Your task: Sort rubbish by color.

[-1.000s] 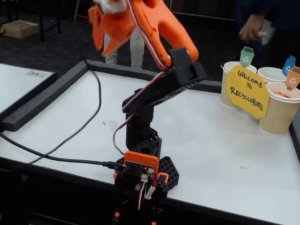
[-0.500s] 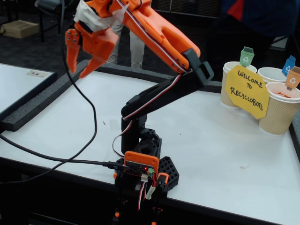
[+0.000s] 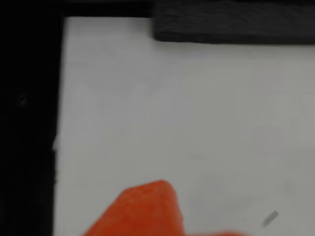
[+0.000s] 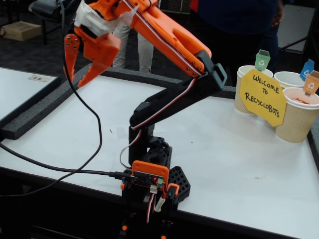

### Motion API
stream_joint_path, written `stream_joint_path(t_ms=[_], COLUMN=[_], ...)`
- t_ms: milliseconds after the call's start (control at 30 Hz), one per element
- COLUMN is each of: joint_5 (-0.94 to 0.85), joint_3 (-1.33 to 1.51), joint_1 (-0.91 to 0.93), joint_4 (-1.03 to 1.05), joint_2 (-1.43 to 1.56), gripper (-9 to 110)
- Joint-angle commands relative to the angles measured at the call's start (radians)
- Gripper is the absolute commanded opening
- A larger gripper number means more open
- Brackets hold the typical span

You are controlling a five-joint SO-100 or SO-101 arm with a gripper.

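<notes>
**Ana:** Two fingers on that gripper (image 4: 74, 82): how do they stand?

**Ben:** Apart. In the fixed view the jaws point down with a clear gap between the tips, and nothing is in that gap. The gripper hangs high over the far left part of the white table (image 4: 224, 149), near the grey foam border (image 4: 50, 104).

**Ana:** And the wrist view?

**Ben:** Blurred. One orange fingertip (image 3: 145, 209) comes in from the bottom edge, with bare white tabletop (image 3: 197, 113) under it, a dark foam strip (image 3: 231, 24) along the top and black down the left side. Nothing is held there either.

**Ana:** Where is the rubbish, then?

**Ben:** I cannot place it for sure. The only trace is a sliver of something orange (image 4: 300, 100) inside the rim of the right paper cup (image 4: 294, 124), the one with the orange tag (image 4: 312, 82). Whether that is a paper wad, I cannot tell. It sits at the far right of the table, well apart from the jaws, with the whole arm between them.

**Ana:** What else stands over there?

**Ben:** Two more cups, one with a green tag (image 4: 262, 59) and one with a blue tag (image 4: 307, 68), with a yellow sign (image 4: 262, 97) leaning across their fronts. A black cable (image 4: 94, 124) droops from the gripper end down to the arm's base (image 4: 149, 177) at the near edge.
</notes>
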Motion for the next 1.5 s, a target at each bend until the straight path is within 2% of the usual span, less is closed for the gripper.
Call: stream_joint_path(t_ms=[0,67,233,367,500,700,867,1100,1467], joint_5=[0.003,0.003,0.014,0.015,0.015,0.015,0.015,0.017,0.015], joint_3=[-0.032,-0.046,-0.055,-0.058,-0.058,-0.049,-0.029,0.006,0.12], joint_1=[0.169,0.252,0.301,0.416,0.626,1.094,1.382,1.712,2.074], joint_4=[-0.02,-0.025,-0.021,-0.037,-0.069,-0.149,-0.172,-0.183,-0.184], joint_2=[0.064,0.064,0.066,0.066,0.066,0.066,0.066,0.066,0.064], gripper=[0,0,0,0,0,0,0,0,0])
